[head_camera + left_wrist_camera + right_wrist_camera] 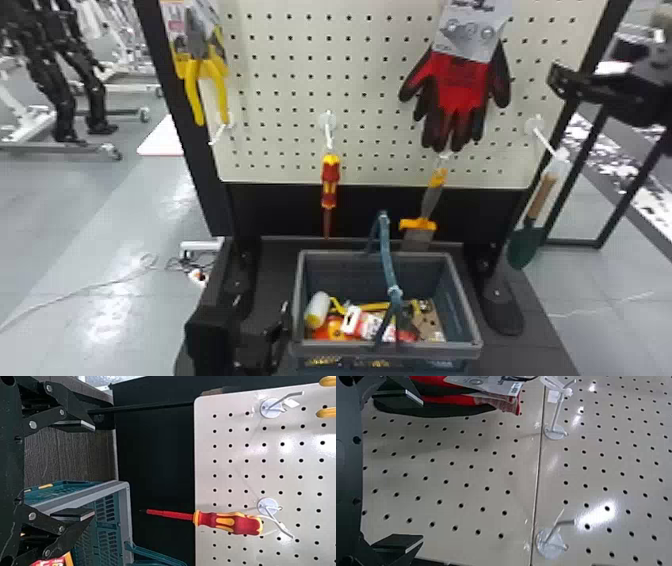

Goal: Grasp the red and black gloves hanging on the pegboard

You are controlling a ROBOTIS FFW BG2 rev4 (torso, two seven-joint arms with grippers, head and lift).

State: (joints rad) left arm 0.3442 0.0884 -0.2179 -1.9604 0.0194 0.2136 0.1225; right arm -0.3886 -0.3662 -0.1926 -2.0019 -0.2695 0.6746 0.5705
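Gloves: The red and black gloves (455, 90) are hanging high on the right part of the pegboard (350, 75). Their fingers are pointing down, and a grey card (472, 25) is sitting on top of them. Nothing is holding them.

Right gripper: The right gripper (403, 469) is hovering close to the pegboard, just beside the gloves. Its two fingers are standing wide apart and are gripping nothing. One finger is sitting next to the gloves' black edge, but I cannot tell if it is touching.

Right arm: The right arm (610, 87) is coming in from the right side, at about the height of the gloves.

Left gripper: The left gripper (75, 471) is hanging low down, beside the left of the basket (107, 498). Its fingers are about half open and are gripping nothing.

Screwdriver: A red and yellow screwdriver (330, 185) is hanging from a white hook (327, 125) in the middle of the board, tip pointing down.

Other tools: Yellow pliers (202, 65) are hanging at the top left. A scraper (425, 215) with a yellow handle is hanging under the gloves. A green trowel (530, 220) is hanging at the far right.

Basket: The grey basket is sitting under the board, holding small things. Its blue-green handle (387, 260) is standing up.
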